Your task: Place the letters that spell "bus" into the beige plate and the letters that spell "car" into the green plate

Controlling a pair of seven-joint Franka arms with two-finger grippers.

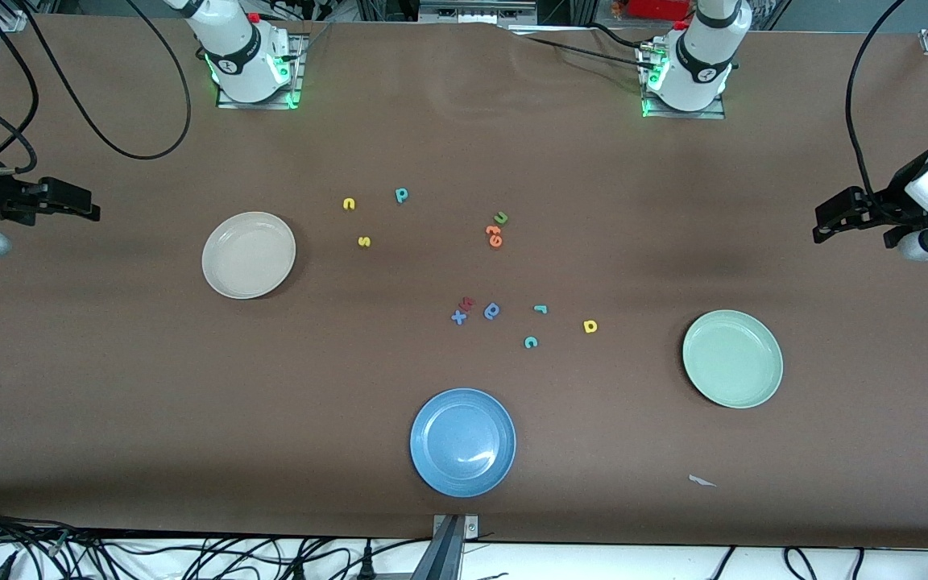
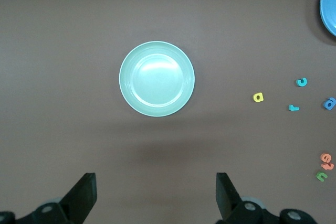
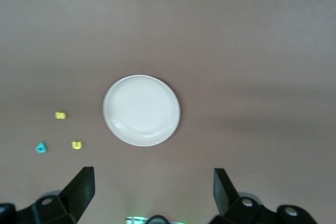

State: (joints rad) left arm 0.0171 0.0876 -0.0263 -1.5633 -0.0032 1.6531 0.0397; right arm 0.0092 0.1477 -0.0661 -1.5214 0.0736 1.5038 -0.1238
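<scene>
We open with both arms parked high at the table's ends, nothing in hand. Our right gripper [image 1: 69, 201] hangs over the right arm's end of the table, jaws spread wide and empty, and its wrist camera looks straight down on the beige plate [image 1: 248, 254]. Our left gripper [image 1: 838, 217] mirrors it at the left arm's end, fingers equally wide and bare, above the green plate [image 1: 732, 358].

Here is the split that decides who goes first. The yellow u [image 1: 349, 204], the yellow s [image 1: 363, 241] and the teal b [image 1: 401, 194] lie in a loose cluster just beside the beige plate, toward the table's middle, so we judge them the right arm's business: a short reach inward from the plate. The teal c [image 1: 531, 342], the teal r [image 1: 540, 308] and the yellow a [image 1: 590, 325] sit between the blue plate [image 1: 462, 441] and the green plate, nearer the left arm's end, the a closest of all.

The green u [image 1: 501, 217] and the orange letters [image 1: 495, 235] lie mid-table, to be left alone.
</scene>
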